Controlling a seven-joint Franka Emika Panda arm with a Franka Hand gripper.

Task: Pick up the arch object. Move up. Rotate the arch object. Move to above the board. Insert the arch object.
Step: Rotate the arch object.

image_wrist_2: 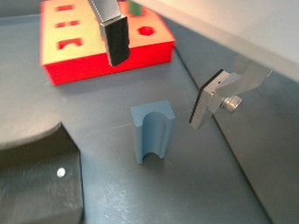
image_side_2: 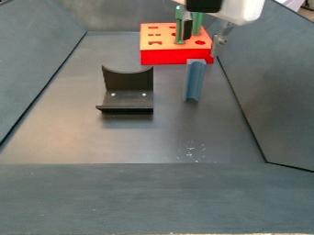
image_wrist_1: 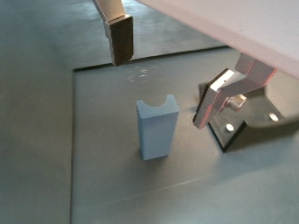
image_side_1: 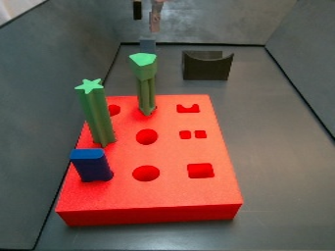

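step: 1st one, the pick-up. Arch object (image_side_2: 194, 81) stands free on the floor, nothing on it, so I judge no grasp made yet.
arch obj: slate-blue peg, upright, notch on top; on the grey floor just beside the board's (image_side_2: 175, 57) near edge, apart from it.
gripper: gripper (image_side_2: 200, 16) hangs above the peg, clear of it. Both silver fingers w/ dark pads show in both wrist views; the jaws stand wide open. Nothing held that I can see.
next move: prob. line up over the peg top, drop straight down, jaws astride its sides, then close. Board is close by, so little room on that side.
fixture: 1, dark L-bracket (image_side_2: 124, 90), well to one side of the peg.
count: arch obj 1; red board 1; green pegs 2, star-top (image_side_1: 94, 114) & another (image_side_1: 144, 82), both upright in the board; short blue block 1 (image_side_1: 90, 165) on the board corner; dark squat notched block 1 (image_side_1: 206, 65) beyond the board.
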